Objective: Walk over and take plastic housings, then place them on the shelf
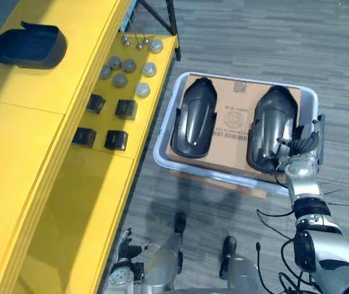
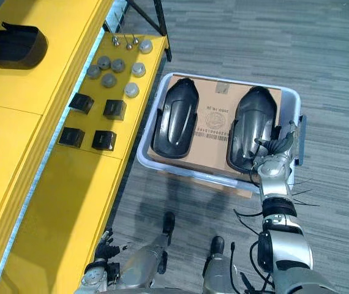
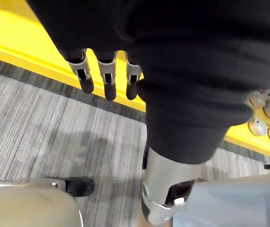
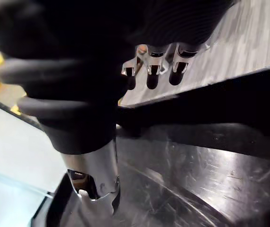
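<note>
Housings are the job: 2 black plastic ones lie side by side on a sheet of cardboard (image 1: 229,122) in a pale bin (image 1: 160,146) on the floor, and 1 more housing (image 1: 30,46) sits on top of the yellow shelf (image 1: 27,153) to the robot's left. The right housing (image 1: 272,125) is the one in play. Its long axis runs away from the robot, and the right hand (image 1: 297,147) is at its right side edge, close to the near end. The left housing (image 1: 194,116) lies parallel to it, well apart from either hand.

In the right wrist view the fingers (image 4: 152,78) reach out in a row past the housing's dark rim, and the thumb (image 4: 97,175) stands apart over its glossy curved back. They look extended, not closed, so I judge the hand is straddling the near right edge without gripping it yet. Closing there would catch only 1 corner of a long shell, which could tip as it lifts.

The left hand (image 1: 124,251) hangs low beside the shelf's front edge. Its fingers (image 3: 109,80) are straight and hold nothing. The right arm is plainly the nearer one, and the shelf lies across the body to the left.
</note>
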Controlling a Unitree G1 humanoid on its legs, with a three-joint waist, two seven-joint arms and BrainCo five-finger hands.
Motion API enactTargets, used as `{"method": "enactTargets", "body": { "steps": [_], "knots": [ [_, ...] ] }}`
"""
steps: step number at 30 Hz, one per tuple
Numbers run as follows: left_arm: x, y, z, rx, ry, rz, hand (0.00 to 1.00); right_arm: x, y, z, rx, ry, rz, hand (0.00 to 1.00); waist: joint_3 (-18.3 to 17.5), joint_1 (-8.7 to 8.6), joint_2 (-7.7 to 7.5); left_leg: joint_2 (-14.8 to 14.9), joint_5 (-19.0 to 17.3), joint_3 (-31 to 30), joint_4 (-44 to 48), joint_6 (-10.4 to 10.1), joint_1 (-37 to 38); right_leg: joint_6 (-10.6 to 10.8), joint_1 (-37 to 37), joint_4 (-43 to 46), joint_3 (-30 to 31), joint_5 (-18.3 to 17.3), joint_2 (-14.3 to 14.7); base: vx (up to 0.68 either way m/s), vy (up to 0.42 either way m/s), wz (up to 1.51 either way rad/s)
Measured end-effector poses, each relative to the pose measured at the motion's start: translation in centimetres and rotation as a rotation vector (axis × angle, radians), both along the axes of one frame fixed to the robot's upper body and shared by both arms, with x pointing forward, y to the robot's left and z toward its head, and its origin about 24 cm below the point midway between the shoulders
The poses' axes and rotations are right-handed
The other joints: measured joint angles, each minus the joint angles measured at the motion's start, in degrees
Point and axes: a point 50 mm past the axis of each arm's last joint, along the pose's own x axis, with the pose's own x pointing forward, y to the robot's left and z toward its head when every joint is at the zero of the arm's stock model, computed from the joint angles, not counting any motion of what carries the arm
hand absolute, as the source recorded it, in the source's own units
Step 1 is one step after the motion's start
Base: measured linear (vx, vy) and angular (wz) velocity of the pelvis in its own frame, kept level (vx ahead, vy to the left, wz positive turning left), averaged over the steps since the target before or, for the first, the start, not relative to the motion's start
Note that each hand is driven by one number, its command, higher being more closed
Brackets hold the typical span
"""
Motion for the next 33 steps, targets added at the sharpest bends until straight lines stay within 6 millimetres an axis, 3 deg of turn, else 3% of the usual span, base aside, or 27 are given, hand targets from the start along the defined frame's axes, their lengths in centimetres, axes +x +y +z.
{"method": "enactTargets", "body": {
  "steps": [11, 16, 22, 25, 27, 33],
  "knots": [
    [0.7, -0.3, 0.1, 0.002, -0.009, -0.003, 0.00, 0.7, 0.0, 0.7, 0.072, -0.024, 0.022, 1.00, 1.5, -0.49, -0.10, 0.5, 0.8, 0.4, -0.1, -0.9, -0.1, -0.4, -1.0, 1.0, 1.1, 0.3, 0.3, -0.04, -0.003, -0.04],
    [1.0, -0.3, 0.2, 0.001, -0.016, -0.005, 0.00, 0.0, 0.1, 0.2, 0.059, -0.036, 0.036, 1.00, 1.6, -1.24, -0.26, 0.9, 0.7, 0.7, -0.1, -1.0, 0.2, -0.4, -1.0, 1.3, 1.3, 0.3, 0.6, -0.03, -0.015, -0.03],
    [1.7, -0.4, 0.9, -0.005, -0.056, -0.006, 0.00, -2.7, 0.8, -0.5, 0.016, -0.109, 0.055, 1.00, 1.3, -1.37, -0.83, 1.0, 0.7, 0.7, -0.1, -1.0, 1.4, -0.4, 0.1, 1.5, 1.4, 0.3, 0.4, 0.00, -0.002, -0.01],
    [2.1, 0.1, 1.6, -0.006, -0.089, 0.023, 0.00, -4.2, 1.2, -1.1, -0.007, -0.124, 0.049, 1.00, -0.3, -1.47, -1.91, 1.0, 0.7, 0.7, -0.1, -1.0, 1.7, -0.4, 0.4, 1.5, 1.5, 0.3, 0.3, 0.00, 0.000, 0.00],
    [2.4, 0.9, 2.9, -0.005, -0.160, 0.062, 0.00, -6.0, 1.5, -1.4, -0.021, -0.153, 0.029, 1.00, -2.9, -1.53, -3.49, 1.0, 0.7, 0.7, -0.1, -1.0, 1.8, -0.4, 0.4, 1.4, 1.5, 0.3, 0.3, 0.00, 0.000, 0.00],
    [3.4, 1.2, 5.8, -0.005, -0.311, 0.070, 0.00, -8.3, 1.8, -0.7, -0.055, -0.232, -0.020, 1.00, -6.2, -1.50, -4.66, 1.1, -0.3, 0.7, -0.1, -0.2, 3.0, 0.3, 1.5, 1.2, 1.8, -0.2, 0.4, -0.02, 0.001, -0.02]
  ]
}}
